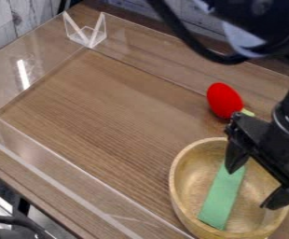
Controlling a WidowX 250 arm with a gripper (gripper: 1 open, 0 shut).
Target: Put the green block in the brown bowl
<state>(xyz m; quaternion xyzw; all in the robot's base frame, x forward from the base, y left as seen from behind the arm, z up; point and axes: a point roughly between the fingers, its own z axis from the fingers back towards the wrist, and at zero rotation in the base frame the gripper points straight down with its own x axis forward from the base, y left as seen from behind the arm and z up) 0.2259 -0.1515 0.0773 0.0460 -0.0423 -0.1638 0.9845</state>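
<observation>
We had the green block (222,193) lying inside the brown bowl (185,170), resting on its wooden floor with one end toward the near rim and the other running up under our gripper (262,174). The gripper hung over the right half of the bowl, pointing down, its two black fingers (240,154) spread wide and closed on nothing. We could see clear wood between the fingers and the block along most of its length, though the far end of the block was partly hidden behind the near finger, so we could not say for certain that nothing brushed it there.

We judged the placing itself to be done, and the step in hand to be the release and the clearing away. The block looked flat and settled, not propped on the rim, so we saw little chance of it sliding out.

The next move, as we read it, called for a straight lift, keeping the fingers spread so they would not catch the block's upper end or knock the bowl's thick rim. The red strawberry toy (225,98) sat on the table (97,112) just beyond the bowl, apart from it, and a sideways pull toward it risked a nudge.
</observation>
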